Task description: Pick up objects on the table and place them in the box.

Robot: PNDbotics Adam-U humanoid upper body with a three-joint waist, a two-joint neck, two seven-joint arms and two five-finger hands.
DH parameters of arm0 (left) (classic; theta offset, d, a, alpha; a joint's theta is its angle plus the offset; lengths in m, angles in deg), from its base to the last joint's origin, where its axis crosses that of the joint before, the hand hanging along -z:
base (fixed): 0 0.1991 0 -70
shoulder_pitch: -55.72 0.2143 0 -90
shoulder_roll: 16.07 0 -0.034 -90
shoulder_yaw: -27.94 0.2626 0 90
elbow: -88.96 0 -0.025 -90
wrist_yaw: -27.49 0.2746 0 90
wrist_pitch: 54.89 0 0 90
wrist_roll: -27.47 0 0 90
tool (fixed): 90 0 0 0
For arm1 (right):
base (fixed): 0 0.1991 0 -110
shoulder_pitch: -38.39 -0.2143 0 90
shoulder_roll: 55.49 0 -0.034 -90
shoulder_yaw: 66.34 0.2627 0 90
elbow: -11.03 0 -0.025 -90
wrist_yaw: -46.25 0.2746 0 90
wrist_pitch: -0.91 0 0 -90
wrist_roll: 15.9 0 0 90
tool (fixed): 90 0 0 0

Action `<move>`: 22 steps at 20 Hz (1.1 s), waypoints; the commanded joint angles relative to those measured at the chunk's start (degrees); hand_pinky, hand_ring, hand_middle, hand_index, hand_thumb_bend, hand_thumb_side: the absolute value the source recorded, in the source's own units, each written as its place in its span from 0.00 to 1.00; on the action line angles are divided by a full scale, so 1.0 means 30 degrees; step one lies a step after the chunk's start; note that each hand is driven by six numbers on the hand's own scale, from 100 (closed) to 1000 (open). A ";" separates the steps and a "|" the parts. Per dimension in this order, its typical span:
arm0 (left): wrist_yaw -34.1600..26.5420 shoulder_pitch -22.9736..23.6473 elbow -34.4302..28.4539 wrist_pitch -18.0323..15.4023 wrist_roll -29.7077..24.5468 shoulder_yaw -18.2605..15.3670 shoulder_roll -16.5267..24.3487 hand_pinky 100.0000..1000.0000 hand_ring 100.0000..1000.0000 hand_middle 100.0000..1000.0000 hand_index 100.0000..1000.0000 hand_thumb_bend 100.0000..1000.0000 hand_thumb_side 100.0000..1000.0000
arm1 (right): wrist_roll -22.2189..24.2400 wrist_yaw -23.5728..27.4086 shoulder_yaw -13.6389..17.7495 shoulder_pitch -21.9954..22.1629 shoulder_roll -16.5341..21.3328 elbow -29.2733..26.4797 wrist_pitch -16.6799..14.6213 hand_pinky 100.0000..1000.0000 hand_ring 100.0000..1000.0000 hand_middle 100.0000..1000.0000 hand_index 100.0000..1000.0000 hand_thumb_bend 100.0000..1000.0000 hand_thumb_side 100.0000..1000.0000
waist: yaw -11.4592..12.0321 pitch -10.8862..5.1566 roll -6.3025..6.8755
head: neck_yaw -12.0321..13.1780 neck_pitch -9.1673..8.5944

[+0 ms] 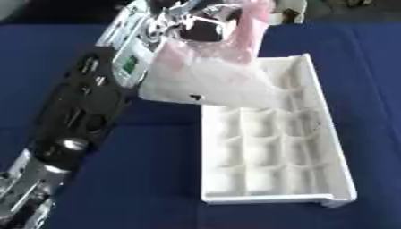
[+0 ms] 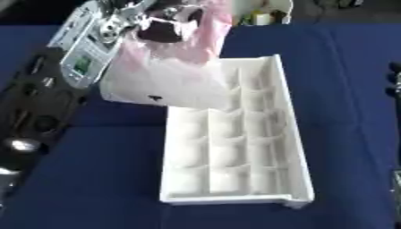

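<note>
Left hand (image 1: 197, 23) is up at the top centre of the frame, fingers curled round the top of a pink-and-white bag (image 1: 210, 76), which hangs over the upper left corner of the white compartmented box (image 1: 275, 147). The box sits centre-right on the blue table (image 1: 141, 179). At the right edge of the right eye view, a dark sliver of the right hand (image 2: 394, 80) shows, but I can't tell its state.

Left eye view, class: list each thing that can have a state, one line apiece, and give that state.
Left hand: raised, fingers curled round the top of the bag.
Pink and white plastic bag: held up, hanging over the box's far end.
White compartment box: lidless, flat on the table; visible compartments look empty.
Blue tablecloth: spread flat under the box.
</note>
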 commanded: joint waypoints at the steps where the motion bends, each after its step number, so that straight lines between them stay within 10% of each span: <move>1: 0.0459 -0.0446 0.0250 -0.0200 0.0323 -0.0259 -0.0110 0.00 0.00 0.00 0.07 0.00 0.21 | 0.0066 0.0013 0.0018 -0.0247 0.0084 -0.0262 -0.0002 0.86 0.86 0.82 0.95 0.00 0.89 | -0.0030 -0.0305 -0.0080 | 0.0177 -0.0195; 22: 0.2224 0.0054 0.1248 -0.1506 0.0997 0.0287 -0.2339 0.00 0.00 0.00 0.09 0.00 0.22 | -0.0032 -0.0056 -0.0137 -0.0813 -0.0029 -0.0447 0.0003 0.88 0.88 0.82 0.94 0.00 0.88 | -0.0885 0.0239 -0.0160 | 0.0350 -0.0563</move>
